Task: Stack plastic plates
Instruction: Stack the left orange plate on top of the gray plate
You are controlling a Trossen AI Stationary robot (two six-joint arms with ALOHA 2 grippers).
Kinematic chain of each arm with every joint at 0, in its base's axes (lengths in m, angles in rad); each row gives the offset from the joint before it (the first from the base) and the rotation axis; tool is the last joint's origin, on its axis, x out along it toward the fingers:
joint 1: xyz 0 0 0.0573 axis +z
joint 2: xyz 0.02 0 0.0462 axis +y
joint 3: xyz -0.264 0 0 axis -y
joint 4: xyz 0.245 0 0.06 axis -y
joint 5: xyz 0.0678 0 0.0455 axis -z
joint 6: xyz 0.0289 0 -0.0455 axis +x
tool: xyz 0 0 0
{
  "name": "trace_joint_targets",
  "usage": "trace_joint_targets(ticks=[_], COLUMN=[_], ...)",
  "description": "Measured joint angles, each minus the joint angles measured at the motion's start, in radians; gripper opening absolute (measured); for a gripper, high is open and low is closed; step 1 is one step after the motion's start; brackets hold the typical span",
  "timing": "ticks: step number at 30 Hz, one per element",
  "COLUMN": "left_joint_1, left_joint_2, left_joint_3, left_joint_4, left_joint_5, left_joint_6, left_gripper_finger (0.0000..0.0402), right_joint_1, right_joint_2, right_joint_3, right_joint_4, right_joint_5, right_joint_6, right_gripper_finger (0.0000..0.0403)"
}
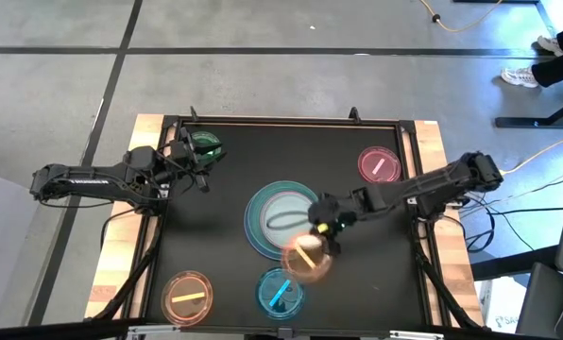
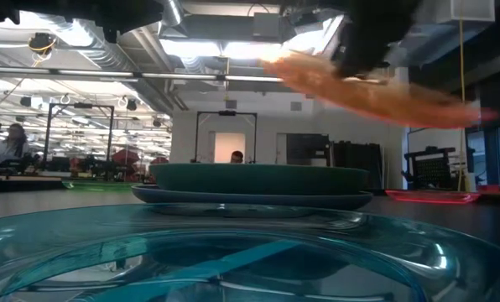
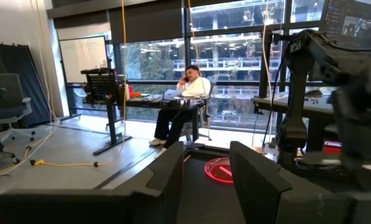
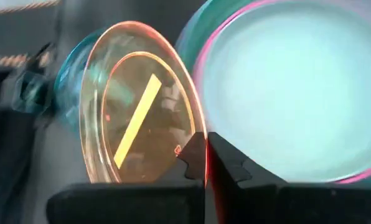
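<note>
A stack of large plates (image 1: pixel 283 219) sits mid-table, with a pale grey-green plate on top (image 4: pixel 291 93) and pink, teal and blue rims below it. My right gripper (image 1: pixel 324 229) is shut on a translucent orange plate with a yellow stripe (image 1: pixel 307 257), raised beside the stack's near right edge. My left gripper (image 1: pixel 195 162) is open and empty at the far left, next to a small green plate (image 1: pixel 204 145). Small plates lie flat on the table: pink (image 1: pixel 379 164), blue (image 1: pixel 280 293) and a second orange one (image 1: pixel 187 296). My right gripper pinches the orange plate's rim (image 4: pixel 197 140) between its two fingers, at the edge nearest the stack. The fingers come from the table's right, slanting down. The plate is lifted clear and tilted (image 2: pixel 376 92), above the table between the stack and the blue plate.
The black mat (image 1: pixel 225 246) sits in a wooden frame (image 1: pixel 121 274). The blue plate fills the low view's foreground (image 2: pixel 233 260). A person sits at a desk (image 3: pixel 182 99) in the room beyond the table. A person's shoes (image 1: pixel 532 61) show at the far right.
</note>
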Motion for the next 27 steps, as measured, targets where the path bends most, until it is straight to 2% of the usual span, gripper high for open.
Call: trace_joint_targets(ticks=[10, 19, 27], left_joint_1=[0.0, 0.0, 0.0], left_joint_2=[0.0, 0.0, 0.0], left_joint_3=[0.0, 0.0, 0.0], left_joint_4=[0.0, 0.0, 0.0], left_joint_5=[0.0, 0.0, 0.0], left_joint_6=[0.0, 0.0, 0.001], left_gripper_finger=[0.0124, 0.0124, 0.0124], right_joint_1=[-0.18, -0.275, -0.271], right_joint_2=[0.007, 0.007, 0.008], right_joint_3=[0.019, -0.088, -0.184], right_joint_4=[0.025, 0.223, 0.349], right_joint_5=[0.164, 0.16, 0.048], right_joint_6=[-0.123, -0.134, -0.132], right_gripper_finger=[0.0005, 0.0005, 0.0005])
